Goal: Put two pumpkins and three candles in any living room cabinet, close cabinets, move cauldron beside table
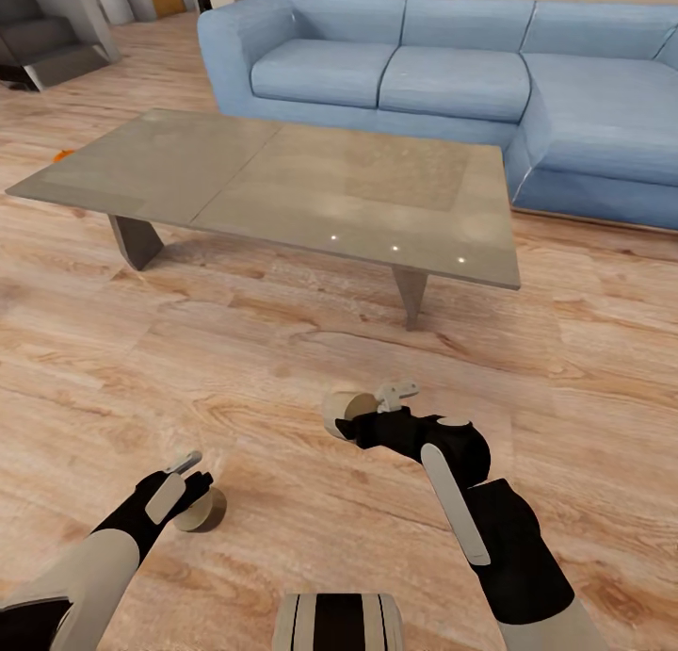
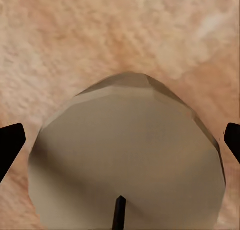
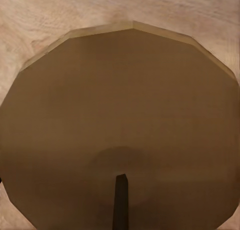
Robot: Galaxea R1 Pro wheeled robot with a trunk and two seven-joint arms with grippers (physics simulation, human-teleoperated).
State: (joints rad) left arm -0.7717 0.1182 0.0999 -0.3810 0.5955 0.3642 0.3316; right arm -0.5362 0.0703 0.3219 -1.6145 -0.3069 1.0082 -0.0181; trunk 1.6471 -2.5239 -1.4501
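Note:
Two tan candles are held above the wood floor in front of me. My left gripper (image 1: 193, 491) holds one candle (image 1: 205, 512), which is tilted. In the left wrist view its black fingertips (image 2: 11, 142) flank that candle (image 2: 125, 155), whose wick points at the camera. My right gripper (image 1: 369, 414) holds the other candle (image 1: 341, 412), tilted with its top face toward the wrist. This candle (image 3: 120, 115) looms close in the right wrist view, with floor showing around it. A small orange thing (image 1: 62, 154), perhaps a pumpkin, peeks out past the table's left end. Cabinet and cauldron are out of view.
A low grey coffee table (image 1: 282, 185) stands just ahead, with angled legs underneath. Behind it is a blue corner sofa (image 1: 452, 76) that wraps round to the right. Dark stairs (image 1: 42, 48) are at the far left. Open floor lies between me and the table.

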